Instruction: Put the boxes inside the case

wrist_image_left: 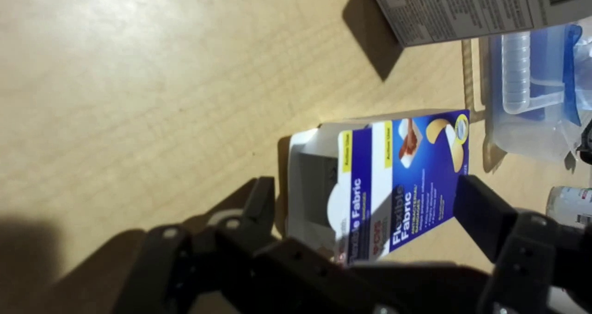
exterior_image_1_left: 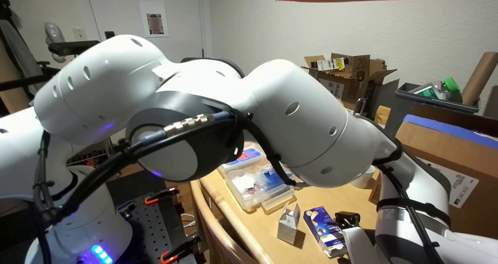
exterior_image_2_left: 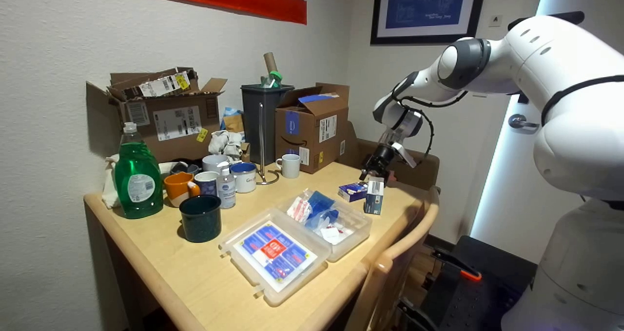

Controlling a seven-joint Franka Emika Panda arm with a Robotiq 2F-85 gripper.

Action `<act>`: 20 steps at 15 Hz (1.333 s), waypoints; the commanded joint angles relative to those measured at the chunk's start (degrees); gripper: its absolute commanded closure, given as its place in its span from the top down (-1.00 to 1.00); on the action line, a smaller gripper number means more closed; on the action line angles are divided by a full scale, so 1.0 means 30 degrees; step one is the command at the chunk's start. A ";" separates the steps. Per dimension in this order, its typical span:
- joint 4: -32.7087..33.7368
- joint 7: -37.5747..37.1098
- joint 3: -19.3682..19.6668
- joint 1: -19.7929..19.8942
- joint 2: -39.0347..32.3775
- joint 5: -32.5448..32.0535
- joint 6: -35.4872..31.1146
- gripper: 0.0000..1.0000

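Observation:
The dark blue box [exterior_image_1_left: 321,224] lies flat on the table with its end flap open; it also shows in an exterior view [exterior_image_2_left: 352,191] and the wrist view [wrist_image_left: 425,166]. The whitish-grey box [exterior_image_1_left: 288,228] stands upright beside it, also in an exterior view [exterior_image_2_left: 374,199] and the wrist view [wrist_image_left: 455,13]. My gripper [wrist_image_left: 368,191] is open, one finger off each end of the blue box; whether the far finger touches is unclear. It also shows in an exterior view [exterior_image_2_left: 376,174]. The clear case [exterior_image_2_left: 358,243] lies open, with blue plastic and white scraps in one half.
Large brown cardboard boxes [exterior_image_2_left: 312,126] stand along the wall side. Several mugs [exterior_image_2_left: 201,219], a green soap bottle [exterior_image_2_left: 138,175], a sanitizer bottle [exterior_image_2_left: 226,189] and a metal stand [exterior_image_2_left: 262,141] are on the table. A wooden chair back [exterior_image_2_left: 414,236] stands at the table edge.

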State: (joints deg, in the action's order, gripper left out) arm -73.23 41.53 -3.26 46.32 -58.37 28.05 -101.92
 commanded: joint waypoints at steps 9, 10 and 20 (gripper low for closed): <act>-0.0337 0.0005 -0.0418 0.0128 0.0555 0.0341 0.0047 -0.30; -0.0401 0.0004 -0.0422 0.0133 0.0601 0.0369 0.0003 -0.47; -0.1344 -0.0270 -0.0456 -0.0228 0.2019 0.0648 -0.0824 -0.89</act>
State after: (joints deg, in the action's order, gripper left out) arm -73.34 41.51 -4.28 45.92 -56.22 28.69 -102.35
